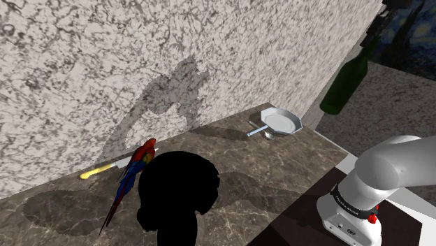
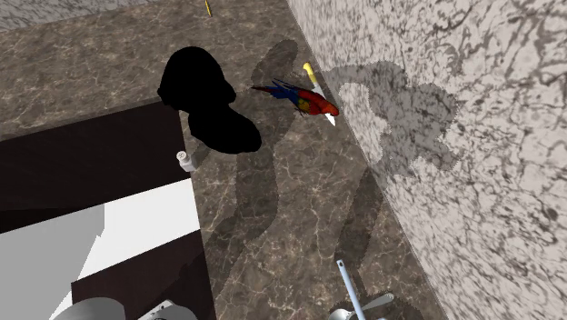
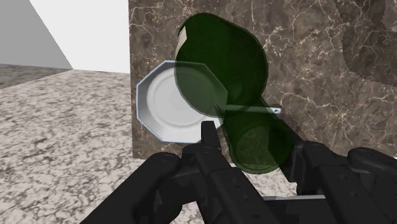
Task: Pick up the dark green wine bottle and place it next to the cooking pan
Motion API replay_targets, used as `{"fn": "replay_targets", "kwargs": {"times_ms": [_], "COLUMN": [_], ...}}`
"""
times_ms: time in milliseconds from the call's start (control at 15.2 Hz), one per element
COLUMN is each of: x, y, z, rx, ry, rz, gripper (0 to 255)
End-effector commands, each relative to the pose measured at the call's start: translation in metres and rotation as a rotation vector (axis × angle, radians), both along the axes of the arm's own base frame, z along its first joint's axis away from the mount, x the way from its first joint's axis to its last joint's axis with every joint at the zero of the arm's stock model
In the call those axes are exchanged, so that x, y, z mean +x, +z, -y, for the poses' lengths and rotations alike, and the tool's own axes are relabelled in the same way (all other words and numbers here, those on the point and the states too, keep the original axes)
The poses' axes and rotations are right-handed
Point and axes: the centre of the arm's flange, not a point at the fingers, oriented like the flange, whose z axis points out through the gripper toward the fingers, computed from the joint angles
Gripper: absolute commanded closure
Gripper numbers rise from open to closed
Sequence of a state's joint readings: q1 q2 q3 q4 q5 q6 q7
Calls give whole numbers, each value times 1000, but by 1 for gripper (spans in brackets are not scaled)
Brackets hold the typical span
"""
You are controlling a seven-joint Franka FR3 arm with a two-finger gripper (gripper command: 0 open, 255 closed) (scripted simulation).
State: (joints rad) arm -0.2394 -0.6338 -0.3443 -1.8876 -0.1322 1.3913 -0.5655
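My gripper point(image 3: 254, 149) is shut on the dark green wine bottle point(image 3: 222, 70), with a black finger on each side of its narrower part. In the wrist view the bottle hangs over the rim of the grey, many-sided cooking pan point(image 3: 167, 102), which lies below on the brown marble counter. From the shoulder view the bottle point(image 1: 346, 84) is tilted in the air, up and to the right of the pan point(image 1: 281, 120). The pan sits at the counter's far corner by the wall, its handle pointing to that view's left.
A red and blue parrot figure point(image 1: 136, 168) and a yellow-handled knife point(image 1: 96, 172) lie near the speckled wall point(image 1: 140, 56). A big black rounded shape point(image 1: 175, 192) stands on the counter by the parrot. The arm's white base point(image 1: 381, 178) stands on the dark stand point(image 2: 91, 173).
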Motion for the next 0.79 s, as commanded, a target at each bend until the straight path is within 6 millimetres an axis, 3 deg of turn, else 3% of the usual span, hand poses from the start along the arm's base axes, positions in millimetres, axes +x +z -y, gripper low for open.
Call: {"fn": "replay_targets", "kwargs": {"times_ms": [0, 726], "x": [-1, -1], "y": [-11, -69], "z": [0, 0], "rx": [0, 0], "ry": [0, 0], "rz": [1, 1], "gripper": [255, 255]}}
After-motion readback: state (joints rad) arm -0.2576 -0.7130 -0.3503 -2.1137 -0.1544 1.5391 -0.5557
